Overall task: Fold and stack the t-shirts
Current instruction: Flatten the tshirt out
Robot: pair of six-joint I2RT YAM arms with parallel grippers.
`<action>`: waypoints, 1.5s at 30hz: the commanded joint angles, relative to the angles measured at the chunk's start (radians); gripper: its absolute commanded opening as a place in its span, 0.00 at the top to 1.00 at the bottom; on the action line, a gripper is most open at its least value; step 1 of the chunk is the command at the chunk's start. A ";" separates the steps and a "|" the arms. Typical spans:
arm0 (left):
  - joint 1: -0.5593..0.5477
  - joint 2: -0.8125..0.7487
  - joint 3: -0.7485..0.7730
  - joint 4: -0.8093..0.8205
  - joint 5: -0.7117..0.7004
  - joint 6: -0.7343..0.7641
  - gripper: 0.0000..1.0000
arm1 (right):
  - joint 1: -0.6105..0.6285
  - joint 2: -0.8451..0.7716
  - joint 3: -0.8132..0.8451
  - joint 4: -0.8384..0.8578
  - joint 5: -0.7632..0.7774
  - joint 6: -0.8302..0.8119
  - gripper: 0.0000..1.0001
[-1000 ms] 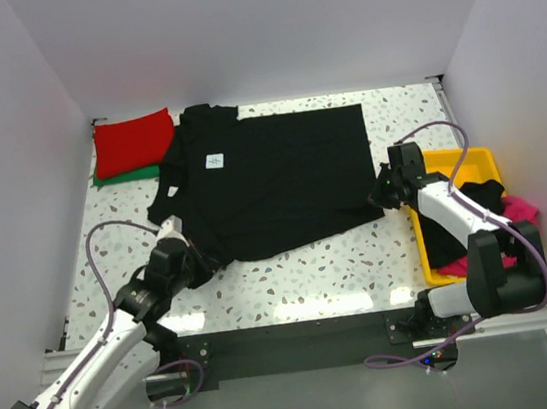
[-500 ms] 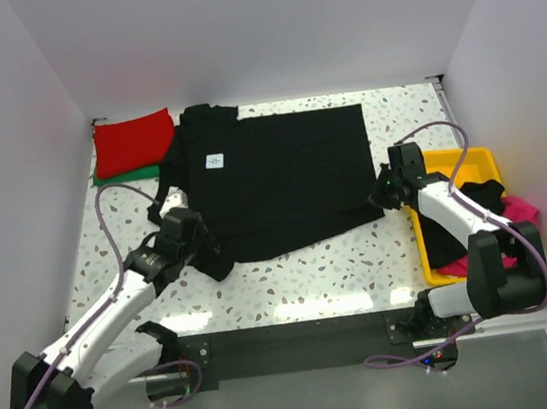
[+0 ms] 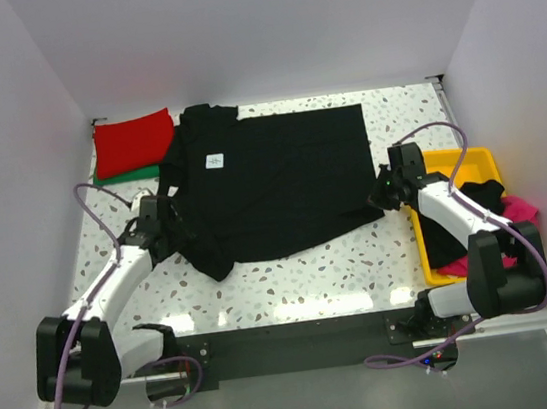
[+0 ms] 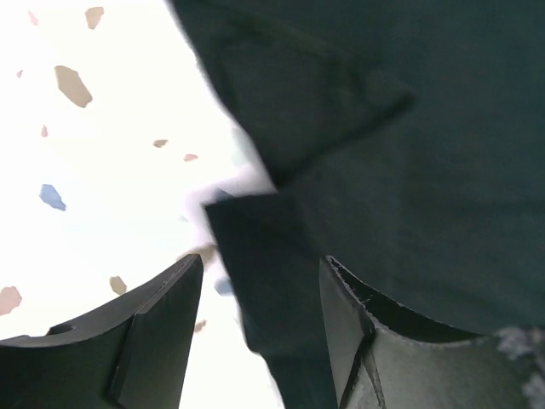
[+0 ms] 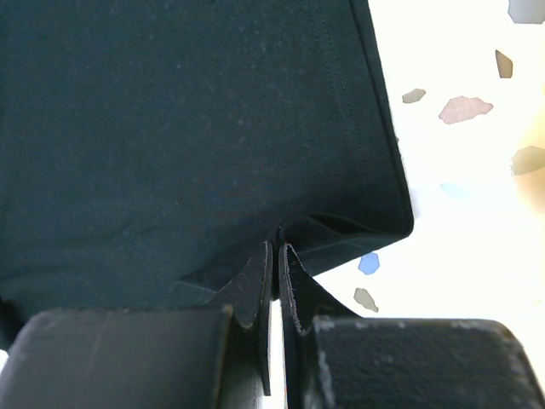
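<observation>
Item: black t-shirt, spread flat on table.
Right gripper: jaws clamped on hem corner.
Left gripper: jaws apart at sleeve edge, holding nothing.
We judge step: flattening before fold.
Next: left needs grip at sleeve.

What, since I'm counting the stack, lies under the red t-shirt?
A green t-shirt, only its near edge showing below the red t-shirt. The rest, and anything beneath it, is covered.

This looks like a robot test lab. Plain white walls box in the speckled surface beyond the left tool and right tool. Purple cables loop along both arms, bolted to a metal rail behind the tools.
</observation>
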 commanded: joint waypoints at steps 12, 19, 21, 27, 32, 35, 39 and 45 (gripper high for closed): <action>0.094 0.141 -0.019 0.215 0.050 0.036 0.34 | -0.001 -0.038 0.017 0.011 -0.030 -0.029 1.00; 0.093 0.165 -0.053 0.249 0.086 0.010 0.60 | -0.001 -0.043 0.014 0.011 -0.030 -0.033 1.00; 0.093 0.150 -0.073 0.239 0.081 -0.001 0.65 | -0.001 -0.043 0.010 0.011 -0.031 -0.033 1.00; 0.093 0.070 -0.119 0.198 0.083 -0.042 0.87 | -0.001 -0.040 0.006 0.019 -0.034 -0.029 1.00; 0.093 -0.031 -0.129 0.111 0.023 -0.087 1.00 | -0.002 -0.046 0.001 0.017 -0.031 -0.029 1.00; 0.091 -0.086 -0.126 0.063 -0.006 -0.102 1.00 | -0.001 -0.046 0.000 0.020 -0.031 -0.033 1.00; 0.093 -0.140 -0.128 0.023 -0.028 -0.111 1.00 | -0.001 -0.046 0.000 0.019 -0.030 -0.031 1.00; 0.091 -0.109 -0.172 0.115 0.052 -0.095 0.58 | -0.001 -0.047 0.003 0.016 -0.028 -0.034 1.00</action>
